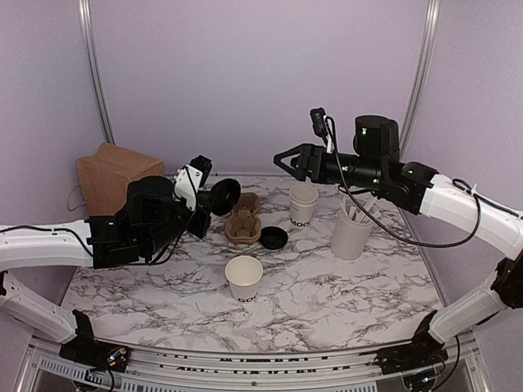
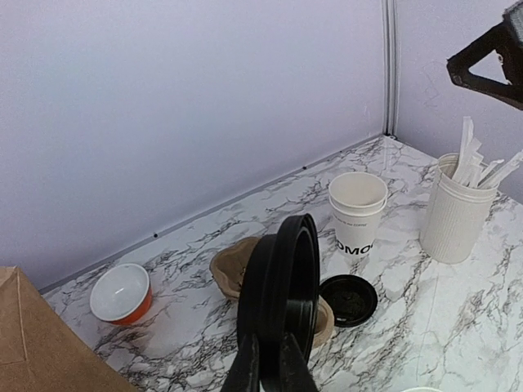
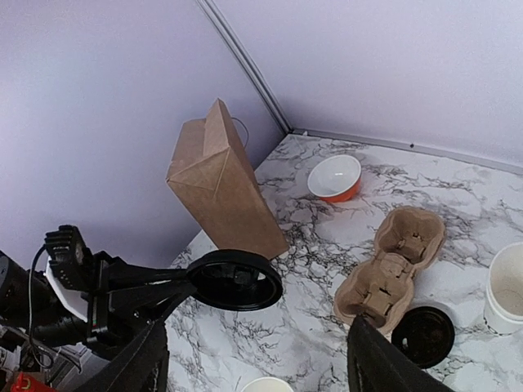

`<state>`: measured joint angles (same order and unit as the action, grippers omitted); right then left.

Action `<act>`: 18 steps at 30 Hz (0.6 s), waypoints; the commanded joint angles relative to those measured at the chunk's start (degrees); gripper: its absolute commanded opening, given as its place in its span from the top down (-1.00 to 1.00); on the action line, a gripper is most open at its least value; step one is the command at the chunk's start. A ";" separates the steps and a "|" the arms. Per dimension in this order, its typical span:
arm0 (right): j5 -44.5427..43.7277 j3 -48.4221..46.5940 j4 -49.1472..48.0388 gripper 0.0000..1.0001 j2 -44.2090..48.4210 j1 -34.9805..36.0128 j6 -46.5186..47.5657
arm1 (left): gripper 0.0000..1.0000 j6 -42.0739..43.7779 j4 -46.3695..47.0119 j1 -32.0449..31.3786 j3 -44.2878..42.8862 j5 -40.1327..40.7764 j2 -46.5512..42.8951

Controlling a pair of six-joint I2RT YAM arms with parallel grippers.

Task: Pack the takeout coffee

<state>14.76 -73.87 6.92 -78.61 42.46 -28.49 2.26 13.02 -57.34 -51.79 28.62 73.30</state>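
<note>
Left gripper (image 2: pixel 268 369) clamped on black lid (image 3: pixel 235 279); right gripper (image 3: pixel 257 327) apart; marble tabletop (image 1: pixel 327 286), lilac walls (image 1: pixel 261 82).

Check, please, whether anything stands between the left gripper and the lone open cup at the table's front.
Nothing visible does. The left gripper, shut on a black lid, hangs in the air, and the cup stands alone nearer the arms. The cardboard carrier lies just right of that line.
</note>
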 commanded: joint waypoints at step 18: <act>10.26 3.28 2.37 -0.45 0.36 -1.55 -7.36 | 1.00 18.27 2.08 -19.87 5.35 34.07 -0.09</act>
<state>21.61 -70.48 8.27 -78.56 41.91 -32.80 16.80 13.58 -75.70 -46.30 57.49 71.88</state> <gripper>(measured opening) 0.723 0.061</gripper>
